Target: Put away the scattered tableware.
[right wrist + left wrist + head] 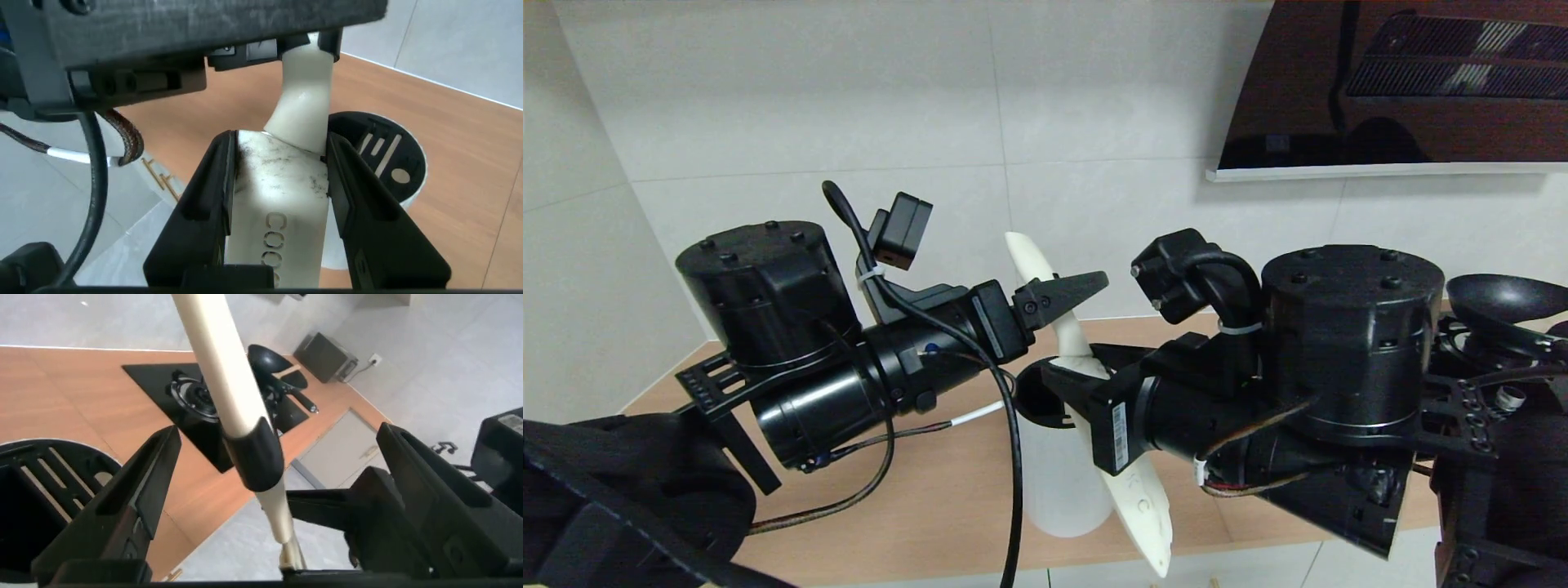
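Cream-white spatula point(1143, 506) hangs tilted over the white utensil holder point(1054, 474) near the wooden counter's point(931, 523) front edge. The right gripper point(282, 192) is clamped on it, while the left gripper's point(276, 441) fingers are spread apart, either side of the handle.

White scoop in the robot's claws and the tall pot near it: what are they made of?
The white scoop looks like matte plastic: smooth, cream-white, with moulded letters and grey scuffs. The tall pot seems to be milky, slightly see-through plastic. Its black slotted lid is probably plastic too, though that is harder to tell.
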Controlling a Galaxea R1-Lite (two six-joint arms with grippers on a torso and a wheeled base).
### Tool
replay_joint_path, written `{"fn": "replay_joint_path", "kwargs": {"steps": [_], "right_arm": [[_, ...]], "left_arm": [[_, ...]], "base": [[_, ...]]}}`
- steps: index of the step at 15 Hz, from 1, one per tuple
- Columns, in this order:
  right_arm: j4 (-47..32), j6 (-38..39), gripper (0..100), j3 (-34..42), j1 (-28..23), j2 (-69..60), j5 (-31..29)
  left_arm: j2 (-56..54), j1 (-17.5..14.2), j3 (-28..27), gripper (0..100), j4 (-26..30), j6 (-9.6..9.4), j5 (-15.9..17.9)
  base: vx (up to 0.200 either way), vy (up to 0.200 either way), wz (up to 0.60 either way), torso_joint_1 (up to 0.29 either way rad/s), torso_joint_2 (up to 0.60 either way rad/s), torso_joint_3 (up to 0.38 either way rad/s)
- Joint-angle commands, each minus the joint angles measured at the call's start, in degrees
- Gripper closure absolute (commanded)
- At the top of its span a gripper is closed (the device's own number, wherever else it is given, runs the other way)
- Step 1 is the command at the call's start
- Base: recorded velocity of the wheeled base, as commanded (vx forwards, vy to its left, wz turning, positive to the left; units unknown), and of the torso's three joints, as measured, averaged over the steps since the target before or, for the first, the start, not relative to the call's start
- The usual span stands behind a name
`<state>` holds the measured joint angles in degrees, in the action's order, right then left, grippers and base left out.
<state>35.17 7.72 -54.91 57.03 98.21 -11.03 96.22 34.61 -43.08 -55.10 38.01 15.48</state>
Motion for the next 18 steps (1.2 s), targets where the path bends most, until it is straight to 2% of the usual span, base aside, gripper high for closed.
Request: {"fn": "replay_joint_path", "kwargs": {"steps": [1,6,7,18], "right_arm": [[0.0,0.0,100,0.5,1.2,-0.6,0.0],[0.0,0.0,100,0.9,1.5,-0.7,0.0],[0.0,0.0,100,1.0,1.5,-0.7,0.0],[0.1,0.0,100,0.9,1.0,-2.1,0.0]], "left_arm": [[-0.1,-0.2,0.0,0,0.0,0.05,0.0],[0.0,-0.2,0.0,0,0.0,0.05,-0.3],[0.0,-0.2,0.0,100,0.0,0.05,-0.4],[-0.2,-0.2,0.5,100,-0.1,0.05,-0.3]], "base": [[0.000,0.000,0.00,0.000,0.00,0.000],[0.000,0.000,0.00,0.000,0.00,0.000],[0.000,0.000,0.00,0.000,0.00,0.000],[0.000,0.000,0.00,0.000,0.00,0.000]]}}
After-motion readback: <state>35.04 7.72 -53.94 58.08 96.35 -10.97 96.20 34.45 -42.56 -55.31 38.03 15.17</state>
